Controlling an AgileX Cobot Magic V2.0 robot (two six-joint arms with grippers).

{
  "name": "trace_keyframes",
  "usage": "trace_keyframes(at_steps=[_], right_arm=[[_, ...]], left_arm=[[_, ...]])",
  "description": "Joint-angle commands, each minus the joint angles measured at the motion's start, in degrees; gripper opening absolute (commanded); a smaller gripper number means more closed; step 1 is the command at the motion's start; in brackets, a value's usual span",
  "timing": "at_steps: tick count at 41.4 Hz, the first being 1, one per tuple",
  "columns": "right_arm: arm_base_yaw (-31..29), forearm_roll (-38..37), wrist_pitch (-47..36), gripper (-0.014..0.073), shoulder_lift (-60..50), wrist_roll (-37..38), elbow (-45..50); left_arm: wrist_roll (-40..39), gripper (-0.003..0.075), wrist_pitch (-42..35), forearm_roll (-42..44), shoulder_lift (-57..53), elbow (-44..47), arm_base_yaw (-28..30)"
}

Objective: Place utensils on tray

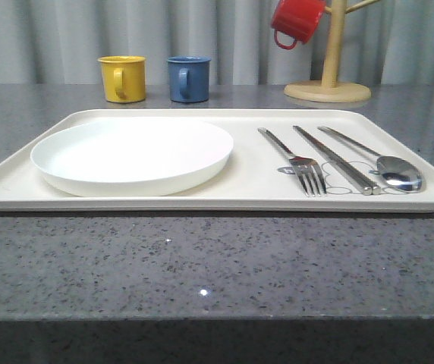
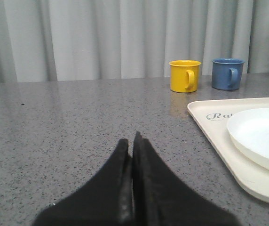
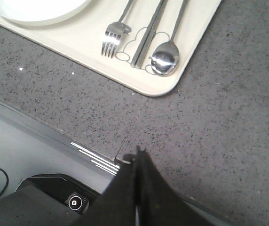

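Three steel utensils lie side by side on the right part of the cream tray (image 1: pixel 126 203): a fork (image 1: pixel 304 171), a long flat piece (image 1: pixel 335 160) and a spoon (image 1: pixel 395 171). In the right wrist view the fork (image 3: pixel 112 36), the flat piece (image 3: pixel 146 35) and the spoon (image 3: pixel 165 56) rest near the tray's corner (image 3: pixel 170 87). My right gripper (image 3: pixel 138 151) is shut and empty, over the table's front edge, apart from the tray. My left gripper (image 2: pixel 130 141) is shut and empty, low over bare table beside the tray's (image 2: pixel 209 125) left end.
A round white plate (image 1: pixel 133 155) fills the tray's left half. A yellow mug (image 1: pixel 121 78) and a blue mug (image 1: pixel 187 78) stand behind the tray. A red mug (image 1: pixel 296 20) hangs on a wooden mug tree (image 1: pixel 328 89) at the back right. Grey curtains close the back.
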Motion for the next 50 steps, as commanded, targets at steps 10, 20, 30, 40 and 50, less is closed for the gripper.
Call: trace_keyframes(at_steps=[10,20,30,40,50], right_arm=[[-0.2,0.2,-3.0,-0.0071,0.2,0.0,-1.3],[-0.2,0.2,-3.0,-0.0071,0.2,0.0,-1.3],[-4.6,-0.2,-11.6,-0.0071,-7.2,0.0,5.9],[-12.1,-0.1,-39.1,-0.0071,-18.8,0.0,21.7],[-16.0,-0.1,-63.3,-0.0071,-26.2,0.0,37.4]], left_arm=[[0.1,-0.0018,-4.4,-0.3,-1.4,-0.1,-0.3],[0.1,-0.0018,-4.4,-0.3,-1.4,-0.1,-0.3],[0.1,-0.0018,-4.4,-0.3,-1.4,-0.1,-0.3],[0.1,-0.0018,-4.4,-0.3,-1.4,-0.1,-0.3],[0.1,-0.0018,-4.4,-0.3,-1.4,-0.1,-0.3]])
